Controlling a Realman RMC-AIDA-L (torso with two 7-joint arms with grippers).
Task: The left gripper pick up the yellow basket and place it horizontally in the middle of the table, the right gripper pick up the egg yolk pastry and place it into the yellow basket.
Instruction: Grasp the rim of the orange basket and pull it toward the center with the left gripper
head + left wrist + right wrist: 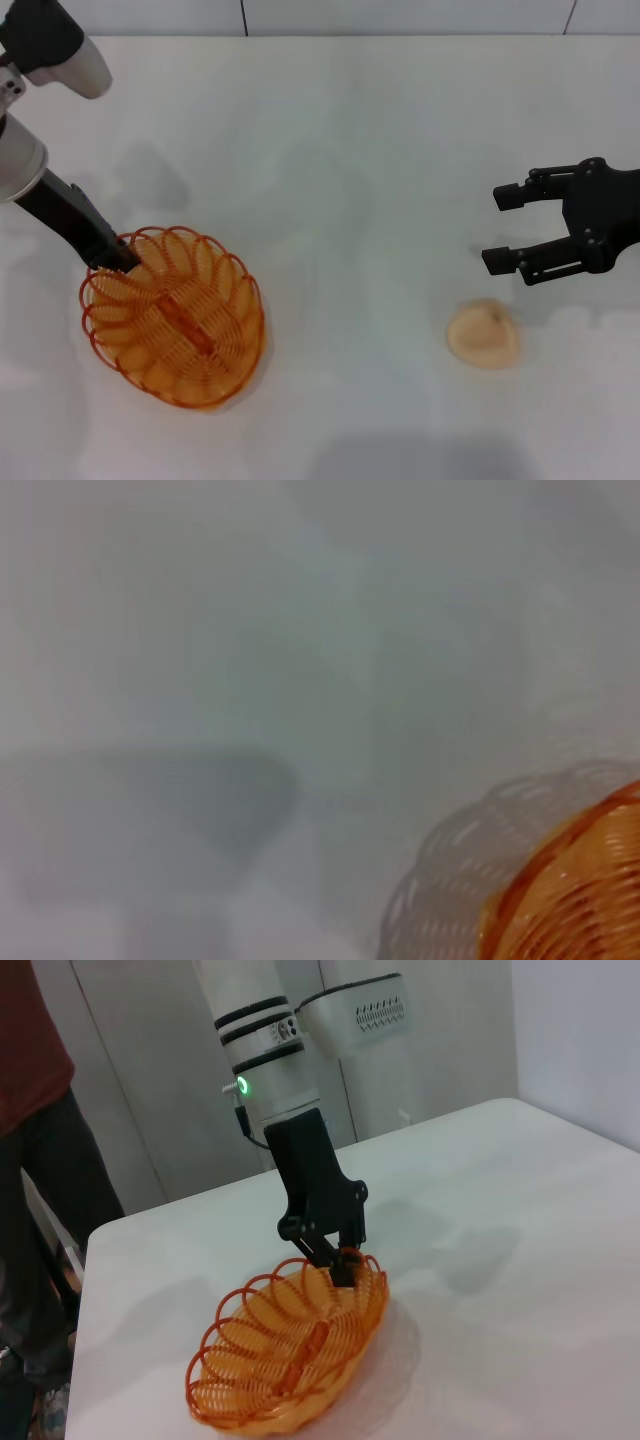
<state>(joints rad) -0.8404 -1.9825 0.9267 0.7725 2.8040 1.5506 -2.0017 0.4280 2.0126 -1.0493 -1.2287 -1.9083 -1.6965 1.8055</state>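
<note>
The yellow basket (175, 318) is at the left front of the white table (350, 140), its long axis running diagonally. My left gripper (125, 262) comes in from the left and is shut on the basket's far-left rim. The right wrist view shows its fingers (345, 1260) pinching the rim, with that end of the basket (290, 1350) tilted up slightly. Part of the basket (575, 890) shows in the left wrist view. The egg yolk pastry (482, 333) lies on the table at the right front. My right gripper (505, 228) is open and empty, just behind and right of the pastry.
In the right wrist view, the table's edge (85, 1260) lies behind the basket. A person in a dark red shirt (30, 1160) stands beyond that edge. The wall runs along the table's back edge (400, 36).
</note>
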